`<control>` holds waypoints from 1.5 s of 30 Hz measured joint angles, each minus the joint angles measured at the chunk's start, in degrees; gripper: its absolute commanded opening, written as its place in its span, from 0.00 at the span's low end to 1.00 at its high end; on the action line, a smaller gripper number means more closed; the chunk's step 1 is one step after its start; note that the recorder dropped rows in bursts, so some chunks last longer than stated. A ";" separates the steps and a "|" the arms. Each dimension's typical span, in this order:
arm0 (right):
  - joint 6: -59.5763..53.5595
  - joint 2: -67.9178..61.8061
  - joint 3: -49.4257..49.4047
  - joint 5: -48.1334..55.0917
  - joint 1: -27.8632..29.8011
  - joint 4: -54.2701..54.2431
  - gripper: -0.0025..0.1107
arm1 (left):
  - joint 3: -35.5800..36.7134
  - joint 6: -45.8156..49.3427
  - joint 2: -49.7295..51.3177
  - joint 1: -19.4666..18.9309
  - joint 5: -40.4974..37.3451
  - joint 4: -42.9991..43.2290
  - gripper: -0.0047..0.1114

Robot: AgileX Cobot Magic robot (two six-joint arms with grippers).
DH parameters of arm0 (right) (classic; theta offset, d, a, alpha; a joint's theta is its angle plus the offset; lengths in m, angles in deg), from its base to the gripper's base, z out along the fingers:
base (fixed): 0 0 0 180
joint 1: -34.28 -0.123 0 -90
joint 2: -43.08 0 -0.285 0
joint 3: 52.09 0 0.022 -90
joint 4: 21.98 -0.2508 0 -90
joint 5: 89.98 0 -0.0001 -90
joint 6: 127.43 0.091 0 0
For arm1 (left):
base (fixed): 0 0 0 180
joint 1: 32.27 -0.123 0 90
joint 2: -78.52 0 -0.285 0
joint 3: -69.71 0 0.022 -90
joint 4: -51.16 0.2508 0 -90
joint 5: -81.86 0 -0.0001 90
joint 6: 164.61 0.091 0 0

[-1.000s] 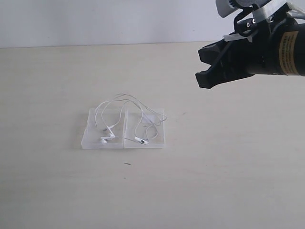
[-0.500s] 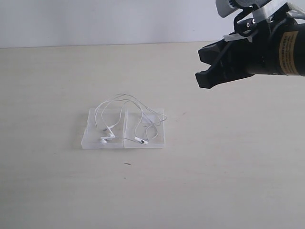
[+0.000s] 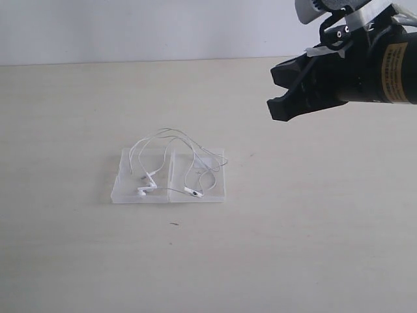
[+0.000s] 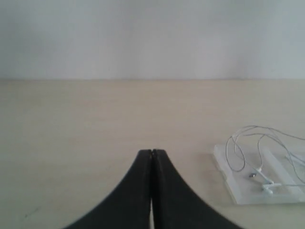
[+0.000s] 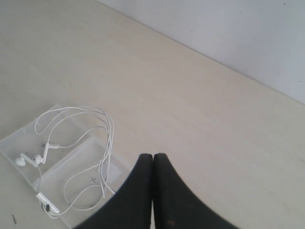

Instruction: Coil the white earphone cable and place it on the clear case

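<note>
The white earphone cable (image 3: 171, 160) lies in loose loops on the clear case (image 3: 124, 192), with some loops arching past the case's far edge. Two earbuds (image 3: 144, 187) rest on the left half, and a small white piece (image 3: 191, 192) on the right half. My right gripper (image 3: 279, 98) hangs high above the table at the upper right, shut and holding nothing. The right wrist view shows the cable (image 5: 107, 138) on the case (image 5: 14, 143) beside my shut right gripper (image 5: 153, 156). My left gripper (image 4: 151, 151) is shut and empty, with the case (image 4: 233, 188) and cable (image 4: 240, 150) off to one side.
The pale wooden table (image 3: 293, 228) spreads around the case on all sides. A small dark speck (image 3: 174, 223) lies on the table just in front of the case. A plain white wall (image 3: 130, 29) runs along the far edge.
</note>
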 measured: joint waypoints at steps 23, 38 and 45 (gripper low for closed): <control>0.00 0.00 0.00 0.00 0.00 0.00 0.02 | 0.00 -0.78 0.00 0.00 -5.53 5.10 0.04; 4.23 36.43 -5.87 -0.46 2.54 0.00 0.02 | 0.00 -0.78 0.00 0.00 -5.53 5.10 0.04; 4.73 58.65 -10.84 -0.93 6.86 0.00 0.02 | 0.00 -0.90 0.00 0.00 -5.53 5.10 0.04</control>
